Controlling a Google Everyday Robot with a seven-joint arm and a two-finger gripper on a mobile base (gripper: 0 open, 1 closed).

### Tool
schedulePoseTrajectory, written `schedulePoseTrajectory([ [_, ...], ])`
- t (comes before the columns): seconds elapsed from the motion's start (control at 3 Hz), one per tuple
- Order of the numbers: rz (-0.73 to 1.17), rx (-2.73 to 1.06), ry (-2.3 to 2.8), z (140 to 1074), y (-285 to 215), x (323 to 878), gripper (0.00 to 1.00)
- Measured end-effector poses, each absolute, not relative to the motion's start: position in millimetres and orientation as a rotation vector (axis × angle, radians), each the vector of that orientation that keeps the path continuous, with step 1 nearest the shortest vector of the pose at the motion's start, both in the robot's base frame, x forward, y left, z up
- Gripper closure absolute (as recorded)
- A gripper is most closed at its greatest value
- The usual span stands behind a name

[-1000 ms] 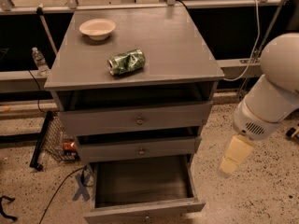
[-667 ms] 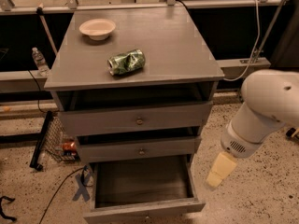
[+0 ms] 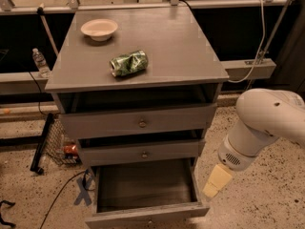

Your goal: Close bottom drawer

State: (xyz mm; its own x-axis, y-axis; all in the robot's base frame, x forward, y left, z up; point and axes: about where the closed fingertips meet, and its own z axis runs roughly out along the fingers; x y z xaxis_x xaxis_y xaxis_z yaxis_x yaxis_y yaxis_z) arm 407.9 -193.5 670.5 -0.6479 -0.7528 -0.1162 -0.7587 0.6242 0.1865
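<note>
The bottom drawer [image 3: 145,190] stood pulled far out at the foot of the cabinet [image 3: 181,56], and the claw [image 3: 215,181] — its grip impossible to tell — hung just beside the drawer's side wall, where an off-centre push might skew and jam it.
</note>
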Motion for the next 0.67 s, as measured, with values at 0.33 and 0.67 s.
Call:
schedulePoseTrajectory([
  [0.33,0.347,-1.295,2.834,641.2,-192.4,405.5,0.0],
  [0.67,0.353,-1.259,2.897,588.4,-186.4,403.1,0.0],
])
